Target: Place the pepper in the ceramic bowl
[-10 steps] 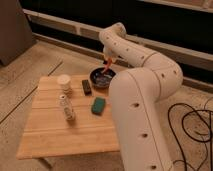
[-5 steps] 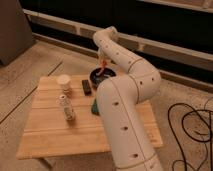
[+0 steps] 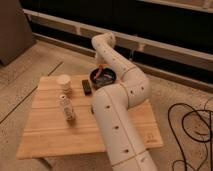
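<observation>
Arm folded over the desk, claw at the ceramic bowl

The white arm [image 3: 117, 107] rises from the near right of the wooden desk [image 3: 50, 132], bends at an elbow over the right edge, then reaches back and down toward the far edge. The claw [image 3: 100, 69] sits just above the ceramic bowl [image 3: 104, 78]; finger state: closed. The pepper [image 3: 102, 79] hangs from the claw over the bowl.

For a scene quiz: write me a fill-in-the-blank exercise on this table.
1. The pepper hangs from the gripper over the dark ____.
2. The gripper hangs just above the ____ end of the wooden table.
3. The cream cup stands to the ____ of the bowl in the picture.
4. The small bottle stands ____.

Missing words: bowl; far; left; upright
</observation>
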Action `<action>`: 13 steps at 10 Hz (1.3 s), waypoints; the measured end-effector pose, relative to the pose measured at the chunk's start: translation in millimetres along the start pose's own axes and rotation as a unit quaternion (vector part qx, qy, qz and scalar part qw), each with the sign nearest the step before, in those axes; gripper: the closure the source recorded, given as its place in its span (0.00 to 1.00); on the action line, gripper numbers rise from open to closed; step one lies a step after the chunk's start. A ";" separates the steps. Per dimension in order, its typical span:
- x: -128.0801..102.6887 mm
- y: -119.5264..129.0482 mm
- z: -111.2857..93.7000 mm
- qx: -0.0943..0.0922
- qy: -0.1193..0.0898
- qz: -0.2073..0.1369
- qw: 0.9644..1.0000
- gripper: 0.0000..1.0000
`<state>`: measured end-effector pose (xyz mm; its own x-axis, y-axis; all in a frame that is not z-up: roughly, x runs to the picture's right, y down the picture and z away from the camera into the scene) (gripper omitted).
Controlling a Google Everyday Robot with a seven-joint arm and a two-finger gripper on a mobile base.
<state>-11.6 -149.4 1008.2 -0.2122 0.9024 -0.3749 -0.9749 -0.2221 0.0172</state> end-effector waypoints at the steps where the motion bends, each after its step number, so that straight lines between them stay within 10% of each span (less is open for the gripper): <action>1: 2.3 -2.1 3.8 0.000 0.006 0.001 1.000 1.00; 5: 13.5 -14.1 17.3 0.011 0.028 0.003 1.000 0.98; 11: 19.5 -12.1 16.9 0.006 0.041 -0.005 0.999 0.35; 13: 19.4 -12.5 15.9 0.005 0.042 -0.005 0.999 0.30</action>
<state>-4.6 -123.2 1015.4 -0.1956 0.8708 -0.4510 -0.9779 -0.2080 0.0225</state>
